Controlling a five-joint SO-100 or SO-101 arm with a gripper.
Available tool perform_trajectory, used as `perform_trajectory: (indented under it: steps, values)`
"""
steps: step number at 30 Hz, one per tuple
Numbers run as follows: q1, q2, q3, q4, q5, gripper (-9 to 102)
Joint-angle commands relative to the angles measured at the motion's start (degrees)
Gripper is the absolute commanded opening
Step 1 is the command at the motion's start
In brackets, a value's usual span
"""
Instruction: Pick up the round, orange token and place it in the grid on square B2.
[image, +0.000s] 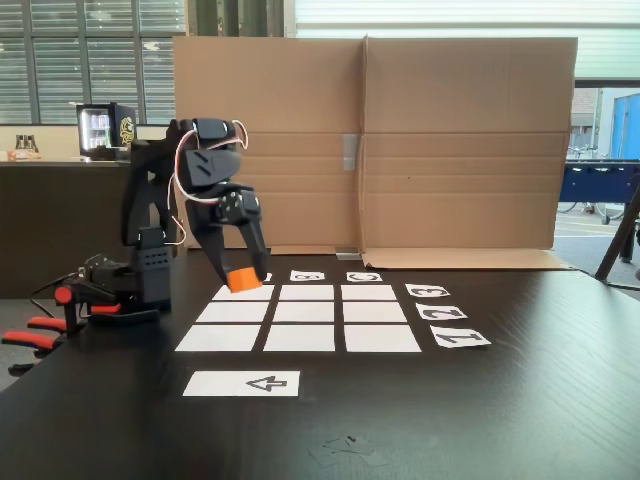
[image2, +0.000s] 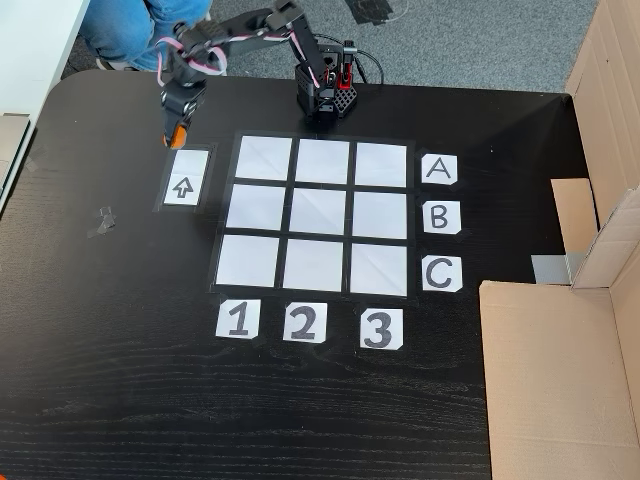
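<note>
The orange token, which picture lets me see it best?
The fixed view from table height: the token shows as a bright orange block between the gripper's dark fingers, above the grid's far left corner. In the fixed view looking down, the token is a thin orange sliver under the gripper, beside the arrow card.

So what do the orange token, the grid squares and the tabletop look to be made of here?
The token, held in the end effector, looks like plastic: uniform bright orange, smooth matte faces. The grid squares look like plain white paper: thin, flat, with faint diagonal fold creases. The table seems to be dark wood or wood-look laminate: grain lines and a soft sheen show, though which of the two is unclear.
</note>
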Motion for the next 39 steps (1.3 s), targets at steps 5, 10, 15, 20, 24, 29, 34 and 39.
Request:
perform_trajectory:
  steps: [5, 10, 15, 20, 24, 29, 34, 39]
  values:
    - [-13.18, 18.63, 8.09, 0.88, 4.75, -1]
    - [-24.26, 23.82, 10.28, 0.88, 8.35, -1]
    - [-33.57, 26.89, 12.74, 0.88, 12.22, -1]
    - [-41.48, 28.48, 17.75, 0.88, 16.88, -1]
    - [-45.26, 27.86, 22.85, 0.79, 20.13, -1]
    - [-47.46, 24.26, 26.54, 0.44, 22.15, -1]
    - [-47.9, 18.81, 27.86, -1.32, 23.82, -1]
    - [-46.85, 13.89, 28.48, -4.83, 24.35, -1]
